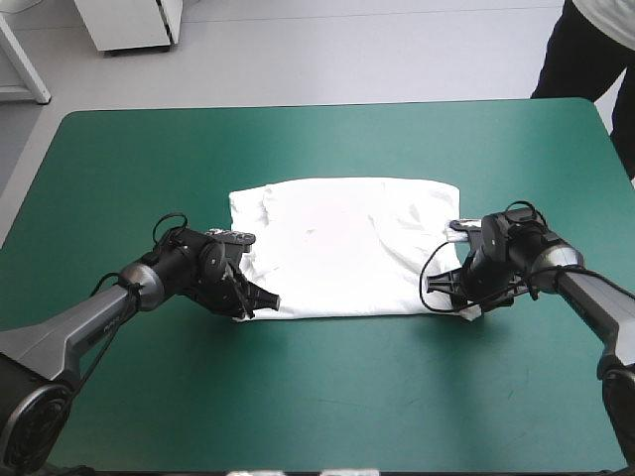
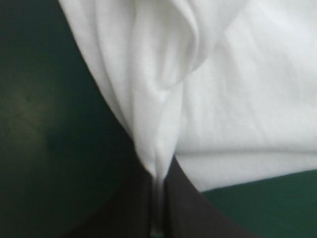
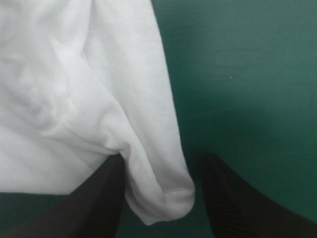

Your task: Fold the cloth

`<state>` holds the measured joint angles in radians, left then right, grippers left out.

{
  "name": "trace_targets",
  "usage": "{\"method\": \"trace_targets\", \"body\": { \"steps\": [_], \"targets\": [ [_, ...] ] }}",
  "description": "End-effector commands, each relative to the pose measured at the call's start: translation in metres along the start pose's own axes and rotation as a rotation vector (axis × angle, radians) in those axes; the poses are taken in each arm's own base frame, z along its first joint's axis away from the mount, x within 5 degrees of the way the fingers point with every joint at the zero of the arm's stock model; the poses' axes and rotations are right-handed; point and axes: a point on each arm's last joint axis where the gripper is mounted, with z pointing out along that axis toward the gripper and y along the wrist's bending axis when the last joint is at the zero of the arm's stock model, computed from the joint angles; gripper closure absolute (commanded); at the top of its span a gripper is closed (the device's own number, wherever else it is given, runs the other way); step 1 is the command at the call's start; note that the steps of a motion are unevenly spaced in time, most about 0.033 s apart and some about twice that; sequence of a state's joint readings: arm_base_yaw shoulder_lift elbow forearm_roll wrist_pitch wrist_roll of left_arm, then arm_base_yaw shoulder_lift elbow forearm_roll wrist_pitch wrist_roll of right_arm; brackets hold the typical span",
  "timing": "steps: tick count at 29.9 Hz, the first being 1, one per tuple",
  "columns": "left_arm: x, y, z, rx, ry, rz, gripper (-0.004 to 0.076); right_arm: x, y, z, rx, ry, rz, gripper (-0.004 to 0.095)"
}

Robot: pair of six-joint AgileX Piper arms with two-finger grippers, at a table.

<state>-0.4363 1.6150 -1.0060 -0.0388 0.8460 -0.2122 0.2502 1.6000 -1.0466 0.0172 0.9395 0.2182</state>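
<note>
High view: T-shirt (image 1: pixel 347 248) lies flat mid-table as a wide white rectangle on the teal-green cover (image 1: pixel 317 397). Left gripper (image 1: pixel 262 300) is low at the shirt's near-left corner, tips touching the hem. Right gripper (image 1: pixel 444 293) is low at the near-right corner. The grippers point almost straight down w/ the shirt between them. Can't tell finger state from up here.

Left wrist view: black fingers (image 2: pixel 124 213) all but together, clamped on a thin strip of white fabric. The cloth rises ahead of the tips as a pinched ridge, then opens into soft folds further ahead. A layered shirt edge runs off to one side of the gripper. Cover shows on both sides.

Right wrist view: right gripper's fingers stand apart, gripping nothing. The shirt's rounded corner lies between them, up against one finger, w/ a gap of cover before the other. Rest of the shirt spreads ahead and to that same side; bare cover beside the other finger.
</note>
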Motion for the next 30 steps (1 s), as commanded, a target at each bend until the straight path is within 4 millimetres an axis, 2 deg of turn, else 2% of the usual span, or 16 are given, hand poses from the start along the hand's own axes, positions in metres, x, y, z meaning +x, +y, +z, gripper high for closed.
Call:
{"method": "trace_targets", "body": {
  "steps": [1,4,10,14,18,21,28,30],
  "targets": [
    [0.000,0.000,-0.007,-0.010,-0.003,0.010,0.0734,0.000,-0.002,-0.007,-0.014,-0.060,0.001,0.0440],
    [0.000,0.000,-0.007,-0.007,-0.007,0.009,0.0734,0.005,-0.003,-0.001,-0.013,-0.046,0.007,0.0520],
    [0.000,0.000,-0.007,-0.007,-0.007,0.009,0.0734,0.021,-0.004,0.014,-0.025,0.018,0.031,0.0917],
    [0.000,0.000,-0.007,-0.008,-0.003,0.013,0.0734,0.021,-0.004,0.011,-0.026,0.015,0.019,0.0925],
    [-0.002,0.000,-0.012,-0.011,-0.004,0.024,0.0734,0.012,-0.002,-0.010,-0.044,-0.058,0.017,0.0925],
    [-0.011,-0.002,-0.031,-0.008,-0.055,0.042,0.0734,0.004,-0.001,-0.034,-0.044,-0.117,0.003,0.0925],
    [-0.038,-0.010,-0.104,0.014,-0.233,0.109,0.0734,-0.009,0.000,-0.096,-0.033,-0.244,-0.058,0.0925],
    [-0.046,-0.012,-0.120,0.024,-0.286,0.112,0.0734,-0.013,0.001,-0.110,-0.029,-0.282,-0.062,0.0925]
  ]
}}
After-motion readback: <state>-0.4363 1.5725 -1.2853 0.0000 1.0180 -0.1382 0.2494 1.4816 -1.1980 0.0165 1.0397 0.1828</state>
